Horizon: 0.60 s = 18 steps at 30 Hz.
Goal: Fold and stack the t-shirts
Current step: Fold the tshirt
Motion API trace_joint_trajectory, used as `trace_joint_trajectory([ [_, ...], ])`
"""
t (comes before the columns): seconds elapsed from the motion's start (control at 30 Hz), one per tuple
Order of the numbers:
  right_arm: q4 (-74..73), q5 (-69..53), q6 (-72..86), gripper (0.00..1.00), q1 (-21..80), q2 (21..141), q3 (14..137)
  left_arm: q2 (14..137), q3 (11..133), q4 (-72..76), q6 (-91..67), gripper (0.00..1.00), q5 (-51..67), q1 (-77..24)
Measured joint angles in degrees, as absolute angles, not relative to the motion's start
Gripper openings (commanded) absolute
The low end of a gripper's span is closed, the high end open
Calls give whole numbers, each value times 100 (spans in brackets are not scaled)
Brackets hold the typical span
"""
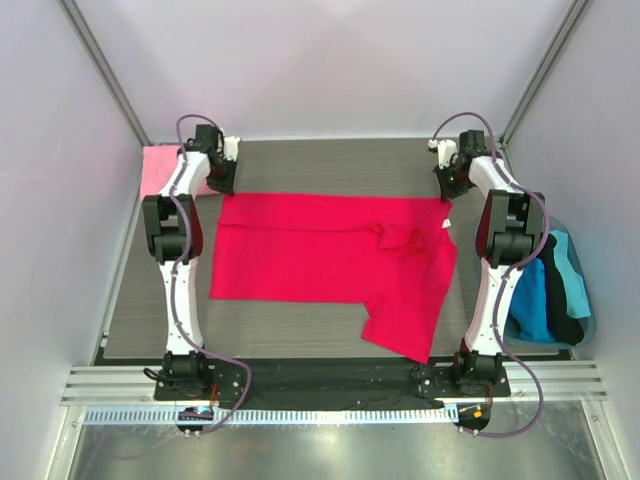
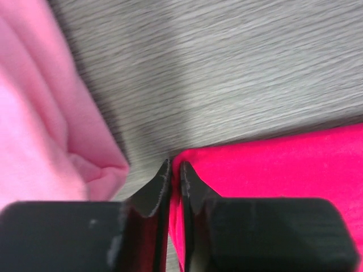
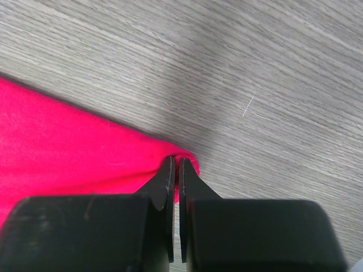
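Note:
A crimson-red t-shirt point(image 1: 330, 250) lies spread across the dark table point(image 1: 330, 165), with one sleeve hanging toward the near edge. My left gripper point(image 1: 222, 185) is at its far left corner. In the left wrist view the gripper point(image 2: 175, 167) is shut on that corner, with red cloth point(image 2: 272, 164) pinched between the fingers. My right gripper point(image 1: 447, 190) is at the far right corner. In the right wrist view the gripper point(image 3: 175, 161) is shut on the bunched red cloth point(image 3: 62, 147). A light pink t-shirt point(image 1: 160, 170) lies folded at the far left, just beside the left gripper point(image 2: 34, 113).
A bin of blue, teal and black clothes point(image 1: 555, 290) sits on the table's right side, next to the right arm. Pale walls enclose the table on three sides. Both arm bases stand at the near edge.

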<state>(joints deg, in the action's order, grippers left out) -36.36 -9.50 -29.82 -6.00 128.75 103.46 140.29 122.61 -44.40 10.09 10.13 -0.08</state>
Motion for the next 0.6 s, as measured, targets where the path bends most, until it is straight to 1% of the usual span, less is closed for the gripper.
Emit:
trace_joint_trajectory([
  [0.03,-3634,-950,-2980,1,-600,12875,10346,14018,12250,-4449,1039,3,1011,21],
  [0.07,-3636,-952,-2978,1,-600,12875,10348,14011,12241,-4453,1068,0,1013,45],
  [0.4,-3642,-950,-2869,1,-593,12884,10414,13926,12239,-4615,1223,0,1208,115],
  [0.5,-3658,-954,-2818,1,-593,12691,10350,13603,12103,-4737,1219,0,1391,169],
  [0.6,-3701,-991,-2799,1,-593,12064,10092,12936,11858,-4838,1197,0,1636,226],
])
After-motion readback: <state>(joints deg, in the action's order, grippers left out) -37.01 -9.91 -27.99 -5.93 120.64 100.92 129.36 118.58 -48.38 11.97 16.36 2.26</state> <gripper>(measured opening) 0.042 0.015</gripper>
